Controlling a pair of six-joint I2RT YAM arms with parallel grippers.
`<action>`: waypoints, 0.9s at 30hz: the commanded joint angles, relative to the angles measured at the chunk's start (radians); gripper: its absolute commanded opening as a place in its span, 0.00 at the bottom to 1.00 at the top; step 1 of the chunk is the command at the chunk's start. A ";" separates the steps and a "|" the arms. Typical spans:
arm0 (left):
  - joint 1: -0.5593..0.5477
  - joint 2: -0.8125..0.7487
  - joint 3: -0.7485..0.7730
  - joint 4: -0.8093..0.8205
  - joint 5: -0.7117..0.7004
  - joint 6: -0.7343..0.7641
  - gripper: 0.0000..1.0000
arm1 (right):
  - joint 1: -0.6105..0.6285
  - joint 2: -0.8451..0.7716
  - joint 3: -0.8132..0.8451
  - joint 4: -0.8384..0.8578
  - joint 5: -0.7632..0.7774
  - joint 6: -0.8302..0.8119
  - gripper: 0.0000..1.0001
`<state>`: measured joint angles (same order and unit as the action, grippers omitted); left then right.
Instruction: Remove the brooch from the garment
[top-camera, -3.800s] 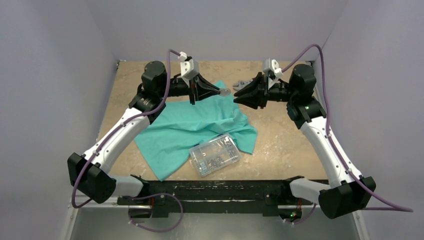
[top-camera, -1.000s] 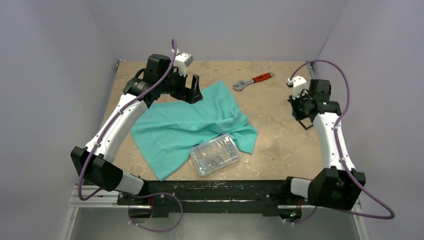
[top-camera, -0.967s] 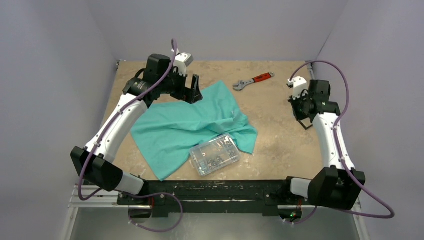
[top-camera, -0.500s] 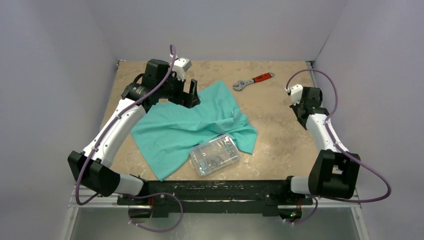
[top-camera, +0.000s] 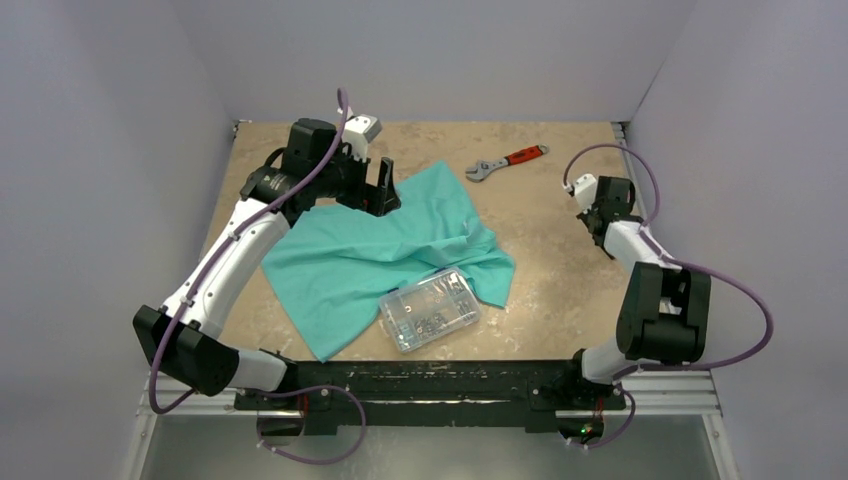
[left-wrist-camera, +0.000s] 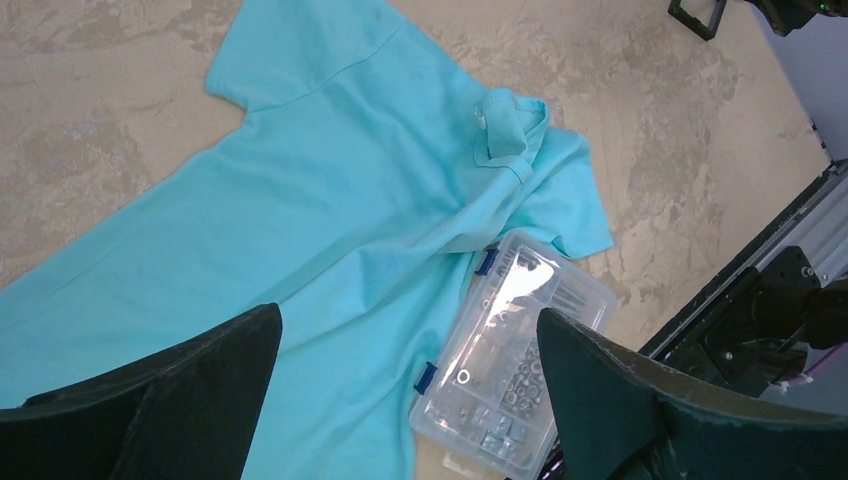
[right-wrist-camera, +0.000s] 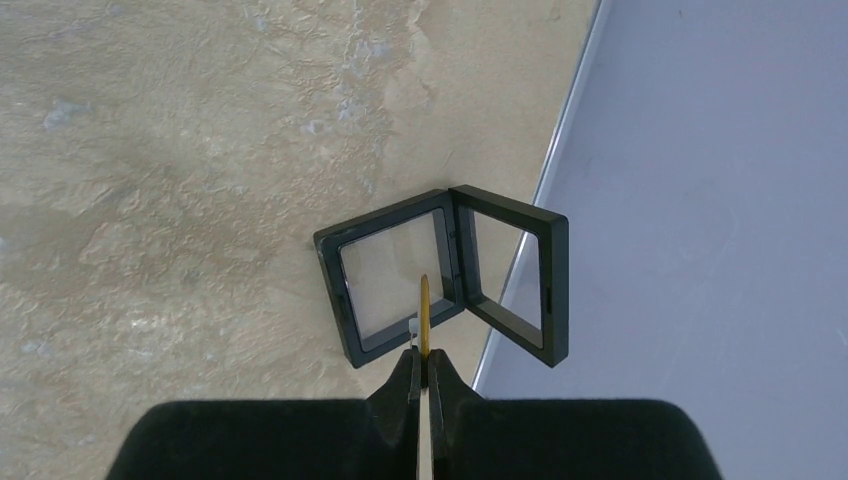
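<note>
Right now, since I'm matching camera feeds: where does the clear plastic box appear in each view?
Top external: clear box, low centre, partly on the teal shirt.
Left wrist: bottom middle, overlapping the shirt.
Right wrist: not in it.
Shared landmark: the shirt, in top and left-wrist views only.

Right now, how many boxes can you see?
2. A clear plastic box sits partly on the green shirt. A little black case lies open beside the right wall. More could hide under the shirt.

Beige table (top-camera: 560, 270): teal T-shirt (top-camera: 370, 250), wrench (top-camera: 505, 160), open black case (right-wrist-camera: 385, 275).
</note>
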<state>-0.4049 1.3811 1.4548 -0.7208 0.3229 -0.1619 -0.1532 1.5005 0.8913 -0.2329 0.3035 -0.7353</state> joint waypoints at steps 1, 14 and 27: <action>0.008 -0.033 0.006 0.020 -0.005 -0.012 1.00 | -0.016 0.024 -0.008 0.103 0.034 -0.051 0.00; 0.008 -0.024 0.004 0.024 -0.011 -0.008 1.00 | -0.041 0.120 -0.008 0.182 0.049 -0.113 0.00; 0.008 -0.014 0.007 0.032 -0.011 -0.007 1.00 | -0.057 0.134 -0.045 0.258 0.055 -0.150 0.00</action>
<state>-0.4049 1.3811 1.4548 -0.7200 0.3168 -0.1646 -0.2043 1.6424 0.8532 -0.0452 0.3340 -0.8639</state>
